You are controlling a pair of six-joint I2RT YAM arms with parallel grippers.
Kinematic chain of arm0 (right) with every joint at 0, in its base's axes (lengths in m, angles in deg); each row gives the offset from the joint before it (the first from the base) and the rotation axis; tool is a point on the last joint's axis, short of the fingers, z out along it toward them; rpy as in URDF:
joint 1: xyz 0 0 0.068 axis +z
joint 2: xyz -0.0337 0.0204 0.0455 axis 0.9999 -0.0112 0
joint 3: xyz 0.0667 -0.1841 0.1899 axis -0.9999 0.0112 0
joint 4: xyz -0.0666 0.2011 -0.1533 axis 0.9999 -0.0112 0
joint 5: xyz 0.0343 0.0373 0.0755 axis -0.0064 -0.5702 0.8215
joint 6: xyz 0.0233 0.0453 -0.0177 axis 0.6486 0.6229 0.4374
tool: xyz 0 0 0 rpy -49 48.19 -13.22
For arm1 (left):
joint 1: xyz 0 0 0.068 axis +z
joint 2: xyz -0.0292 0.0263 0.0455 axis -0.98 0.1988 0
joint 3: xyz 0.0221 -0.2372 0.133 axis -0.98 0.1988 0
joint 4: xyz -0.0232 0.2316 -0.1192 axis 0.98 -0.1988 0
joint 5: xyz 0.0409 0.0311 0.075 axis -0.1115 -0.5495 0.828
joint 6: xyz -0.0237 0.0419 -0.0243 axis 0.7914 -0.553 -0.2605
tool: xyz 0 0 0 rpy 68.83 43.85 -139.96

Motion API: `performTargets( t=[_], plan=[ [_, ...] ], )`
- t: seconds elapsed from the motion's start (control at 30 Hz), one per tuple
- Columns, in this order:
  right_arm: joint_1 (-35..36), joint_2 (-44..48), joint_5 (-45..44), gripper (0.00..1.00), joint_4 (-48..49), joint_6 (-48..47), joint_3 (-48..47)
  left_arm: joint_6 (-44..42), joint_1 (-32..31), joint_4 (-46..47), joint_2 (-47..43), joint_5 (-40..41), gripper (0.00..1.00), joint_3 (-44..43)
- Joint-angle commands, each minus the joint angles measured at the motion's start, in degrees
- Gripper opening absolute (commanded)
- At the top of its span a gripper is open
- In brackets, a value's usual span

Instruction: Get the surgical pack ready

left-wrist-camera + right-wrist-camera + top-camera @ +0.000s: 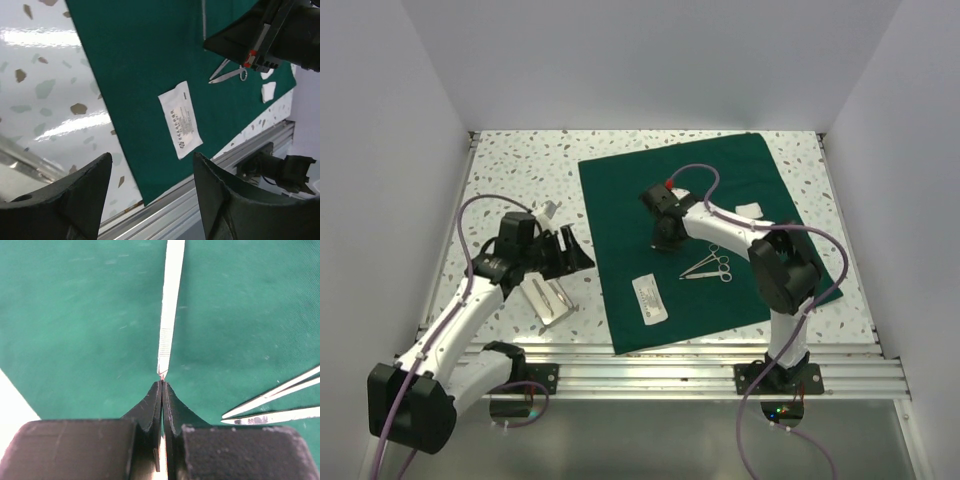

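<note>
The right gripper pointed down at one green cloth, pinching one metal stick. The left gripper hung open.

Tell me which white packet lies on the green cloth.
The printed packet near the green cloth's front edge; the metal tray lies off it, beside the left arm.

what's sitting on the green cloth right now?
A white packet, scissor-handled instruments, a small white pad, and a slim metal tool pinched in the shut right gripper. The green cloth under the right arm is covered from above.
</note>
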Motion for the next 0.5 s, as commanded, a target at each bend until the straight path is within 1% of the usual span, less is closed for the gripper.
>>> performTargets(
  t=[0.0,0.03,0.07,0.1,0.13,0.2,0.27,0.37,0.43,0.47],
  plan=[
    [0.09,5.68,5.06,0.0,7.59,-9.71,2.1,1.29,0.22,11.65,3.09,-9.91,0.7,-1.76],
    [0.18,7.16,6.12,0.0,8.13,-11.38,3.59,2.0,0.22,13.07,4.84,-10.71,0.71,-1.76],
    [0.18,7.96,7.35,0.0,8.83,-12.18,4.47,3.92,0.22,16.65,5.9,-11.76,0.72,-1.15],
    [0.01,8.49,8.84,0.0,10.23,-12.97,5.79,5.07,0.13,18.86,6.87,-14.47,0.73,-0.8],
    [0.0,9.63,11.12,0.0,11.2,-14.37,6.58,6.21,-0.13,20.97,9.14,-15.45,0.74,-0.36],
    [0.09,10.78,13.07,0.0,13.75,-14.91,8.34,9.9,-1.1,26.42,11.87,-17.04,0.75,0.7],
    [0.09,11.66,14.3,0.0,14.81,-15.87,9.93,13.32,-2.15,30.89,16.44,-16.87,0.75,0.88],
    [-0.08,12.28,15.97,0.0,16.04,-16.31,11.42,17.19,-5.48,33.63,22.77,-13.63,0.74,-0.09],
    [-0.17,12.1,16.5,0.0,16.66,-16.4,12.12,19.39,-6.54,34.87,27.68,-13.18,0.73,-1.23],
    [-0.17,12.1,17.2,0.0,17.01,-16.4,12.39,21.93,-7.59,37.23,28.84,-12.31,0.73,-1.32]
  ],
)
